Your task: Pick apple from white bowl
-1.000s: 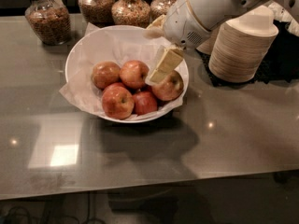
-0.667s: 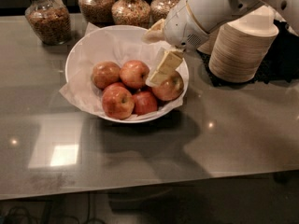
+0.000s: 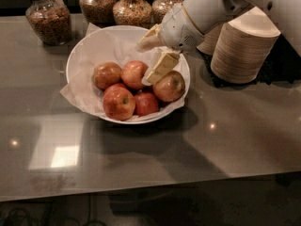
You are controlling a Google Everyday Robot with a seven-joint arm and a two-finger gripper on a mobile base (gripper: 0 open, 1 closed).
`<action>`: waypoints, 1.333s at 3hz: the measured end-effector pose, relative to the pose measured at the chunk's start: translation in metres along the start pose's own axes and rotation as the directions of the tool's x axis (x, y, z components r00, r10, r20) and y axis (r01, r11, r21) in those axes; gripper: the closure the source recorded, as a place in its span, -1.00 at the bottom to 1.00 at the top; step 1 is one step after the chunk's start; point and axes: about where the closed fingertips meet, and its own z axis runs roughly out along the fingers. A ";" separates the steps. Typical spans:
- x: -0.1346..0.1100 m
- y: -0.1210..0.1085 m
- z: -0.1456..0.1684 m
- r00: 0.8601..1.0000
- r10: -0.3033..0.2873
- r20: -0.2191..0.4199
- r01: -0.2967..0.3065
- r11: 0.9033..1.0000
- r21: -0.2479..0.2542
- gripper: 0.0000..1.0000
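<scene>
The white bowl (image 3: 84,55), lined with crumpled white paper, stands on the grey counter and holds several apples. The reddish-orange apple (image 3: 131,75) lies in the middle of the bowl. A paler apple with a dark stem (image 3: 170,86) lies at the right, a small dark-red one (image 3: 146,103) at the front, and two more apples (image 3: 118,102) (image 3: 106,75) to the left. My gripper (image 3: 142,65) reaches in from the upper right, open and empty. Its lower finger (image 3: 160,68) lies between the middle apple and the paler one. Its upper finger (image 3: 149,41) is over the paper behind.
Several glass jars of nuts and grains (image 3: 47,20) stand along the back edge. A tall stack of tan paper bowls (image 3: 244,51) stands right of the white bowl, beside my arm (image 3: 207,8). The counter's front edge (image 3: 150,187) runs below.
The gripper has shifted very slightly left over the bowl. The apples and the bowl have not moved.
</scene>
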 end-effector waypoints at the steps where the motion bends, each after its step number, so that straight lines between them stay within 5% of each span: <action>1: -0.005 0.002 0.007 1.000 -0.012 0.020 0.013 0.999 -0.034 -0.38; 4: -0.001 0.004 0.031 1.000 -0.013 0.010 0.014 0.994 -0.107 -0.40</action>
